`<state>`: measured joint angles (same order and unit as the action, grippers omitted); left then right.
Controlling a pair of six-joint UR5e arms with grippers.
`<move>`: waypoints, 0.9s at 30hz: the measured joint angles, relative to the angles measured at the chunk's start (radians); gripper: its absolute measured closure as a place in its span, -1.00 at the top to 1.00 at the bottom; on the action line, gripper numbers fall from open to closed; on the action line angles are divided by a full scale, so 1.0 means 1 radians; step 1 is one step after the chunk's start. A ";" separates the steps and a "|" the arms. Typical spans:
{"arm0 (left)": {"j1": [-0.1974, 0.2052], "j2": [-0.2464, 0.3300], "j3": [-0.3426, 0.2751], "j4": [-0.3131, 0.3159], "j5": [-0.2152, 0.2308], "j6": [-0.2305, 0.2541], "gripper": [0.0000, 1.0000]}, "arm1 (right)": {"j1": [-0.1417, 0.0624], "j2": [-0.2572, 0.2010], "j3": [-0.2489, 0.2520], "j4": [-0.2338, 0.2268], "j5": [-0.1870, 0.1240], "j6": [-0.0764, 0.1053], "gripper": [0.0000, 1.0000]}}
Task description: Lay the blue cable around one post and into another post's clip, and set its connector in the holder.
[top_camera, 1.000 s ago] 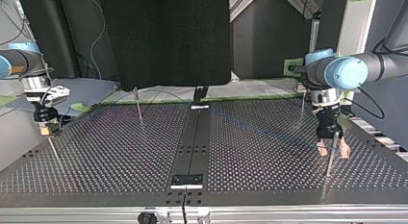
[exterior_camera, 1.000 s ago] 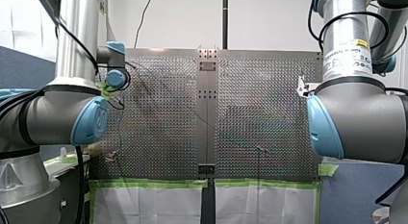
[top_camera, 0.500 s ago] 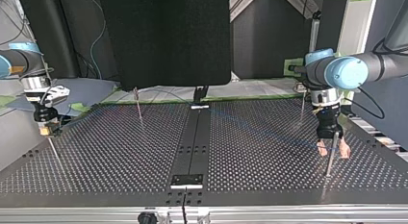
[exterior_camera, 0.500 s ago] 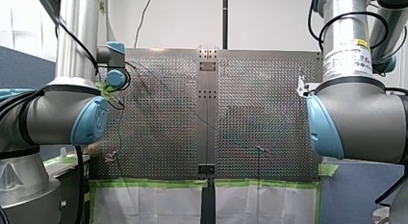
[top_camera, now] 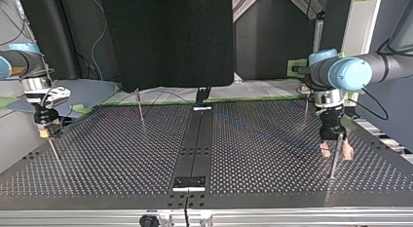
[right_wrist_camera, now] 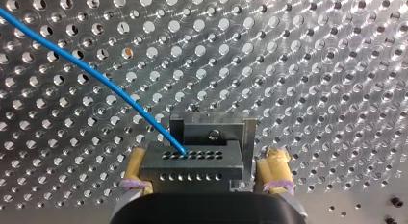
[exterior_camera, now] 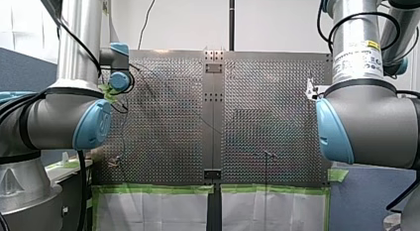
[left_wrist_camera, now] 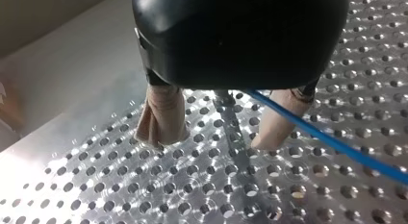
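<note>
The label (exterior_camera: pixel 357 55) on my right arm is too small to read. My left gripper (left_wrist_camera: pixel 214 140) stands wide, pads either side of a post (left_wrist_camera: pixel 235 132) – the cable (left_wrist_camera: pixel 337 144) runs past one pad. My right gripper (right_wrist_camera: pixel 207 151) is spread around the connector (right_wrist_camera: pixel 192 166), which sits at the holder (right_wrist_camera: pixel 226 130) – near the table (top_camera: pixel 122 159) edge at the top view's left.

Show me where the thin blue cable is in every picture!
Front view: too faint to tell.
Top view: the thin blue cable slants across the perforated metal table to my left gripper, at the view's right.
Left wrist view: it passes beside one beige finger.
Right wrist view: it curves into the dark connector block.
Shared landmark: the perforated table.
</note>
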<state>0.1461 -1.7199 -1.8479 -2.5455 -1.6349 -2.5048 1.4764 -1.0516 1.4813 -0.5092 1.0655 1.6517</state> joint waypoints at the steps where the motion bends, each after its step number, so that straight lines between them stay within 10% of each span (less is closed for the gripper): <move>1: -0.001 0.000 0.000 -0.006 -0.004 0.001 1.00 | 0.000 0.000 0.000 0.000 0.000 0.000 1.00; 27: -0.015 0.103 -0.057 -0.191 -0.075 -0.107 1.00 | 0.000 0.000 0.000 0.000 0.000 0.000 1.00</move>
<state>0.1310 -1.6173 -1.9046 -2.7367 -1.7100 -2.6116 1.4764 -1.0516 1.4813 -0.5091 1.0655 1.6518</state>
